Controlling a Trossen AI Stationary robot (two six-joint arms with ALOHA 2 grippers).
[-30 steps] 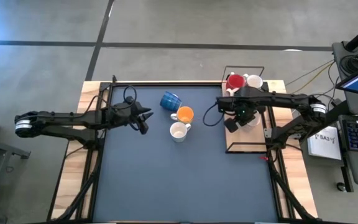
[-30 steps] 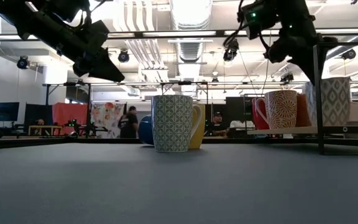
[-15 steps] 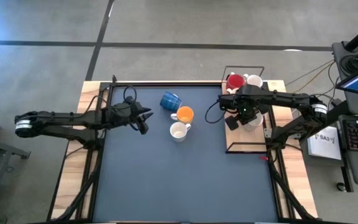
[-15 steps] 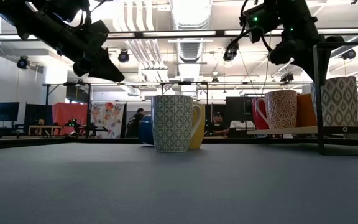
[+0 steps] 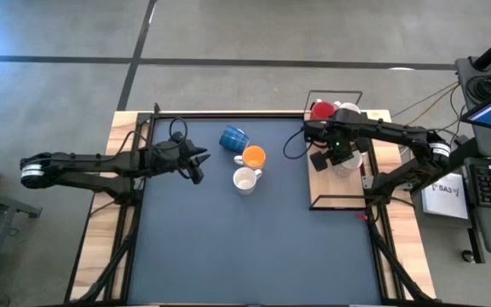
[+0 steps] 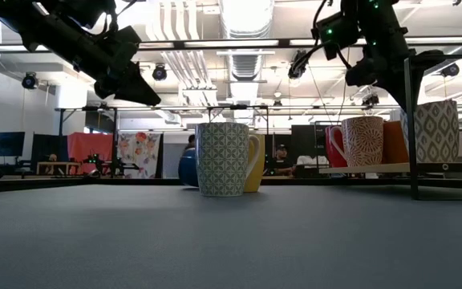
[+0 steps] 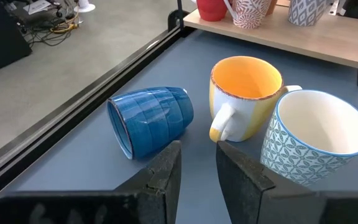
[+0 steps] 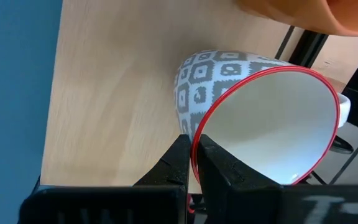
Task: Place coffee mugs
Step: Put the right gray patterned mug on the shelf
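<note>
My right gripper (image 8: 194, 146) is shut on a white mug with a grey diamond pattern and a red rim (image 8: 260, 124), over the wooden shelf (image 8: 104, 93) at the table's right. In the low view this mug (image 6: 439, 128) stands upright beside an orange mug (image 6: 393, 140), a red-patterned white mug (image 6: 363, 140) and a red mug (image 6: 335, 144). A blue mug (image 7: 151, 118) lies on its side on the mat, with an orange mug (image 7: 244, 93) and a teal-patterned white mug (image 7: 316, 143) upright by it. My left gripper (image 7: 197, 146) hovers open before them, holding nothing. My right gripper pinches the mug's wall at the red rim (image 8: 196, 134), one finger inside the mug and one outside. The fingers come from above, pointing down. The mug hangs upright, its base just over the wooden shelf; whether it touches the shelf, I cannot tell.
The shelf sits in a black wire frame whose post (image 6: 411, 120) stands beside the held mug. The dark blue mat (image 5: 254, 247) lies bare toward the near edge. Behind the table is a workshop with people far off.
My right gripper has swung a little toward the table's far edge over the shelf, rolling slightly, and has carried the diamond-patterned mug along upright.
</note>
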